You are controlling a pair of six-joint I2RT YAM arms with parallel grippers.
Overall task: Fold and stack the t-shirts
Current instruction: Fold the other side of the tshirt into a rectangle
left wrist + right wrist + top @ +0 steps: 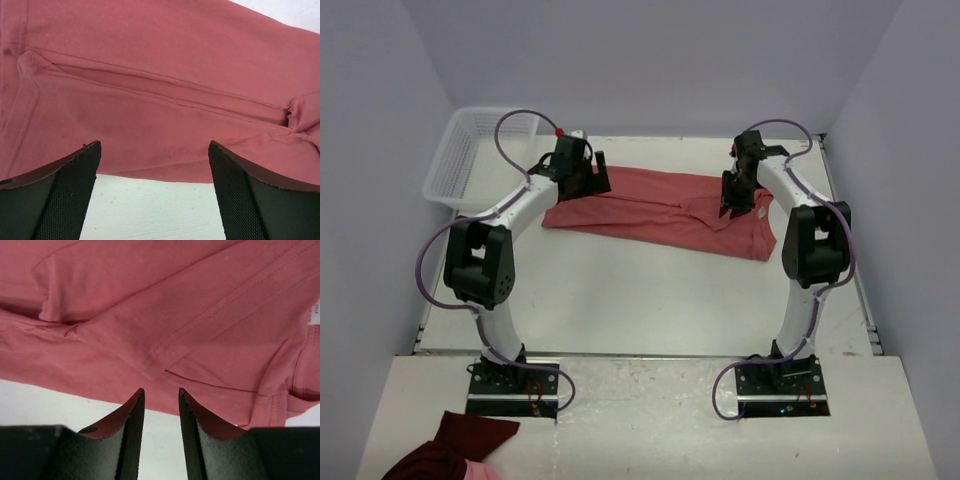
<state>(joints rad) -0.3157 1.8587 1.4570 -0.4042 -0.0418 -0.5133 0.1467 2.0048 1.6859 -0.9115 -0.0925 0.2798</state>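
Note:
One salmon-red t-shirt (660, 210) lies on the white table (640, 300), folded into a long band running left to right. My left gripper (590, 180) hovers over its left end, open wide; in the left wrist view the gripper (155, 147) has only table and the t-shirt's (160, 90) near edge between its fingers. My right gripper (732, 205) is over the right end. In the right wrist view the gripper (161, 391) is open by a narrow gap, empty, its fingertips just past the t-shirt's (165, 315) near edge, over the cloth. A white neck label (315, 312) shows at the right.
A white mesh basket (460, 150) stands at the table's far left corner. A dark maroon cloth bundle (460, 450) with a pink patch lies on the near shelf, left of the left arm's base. Grey walls close in the table at the back and sides.

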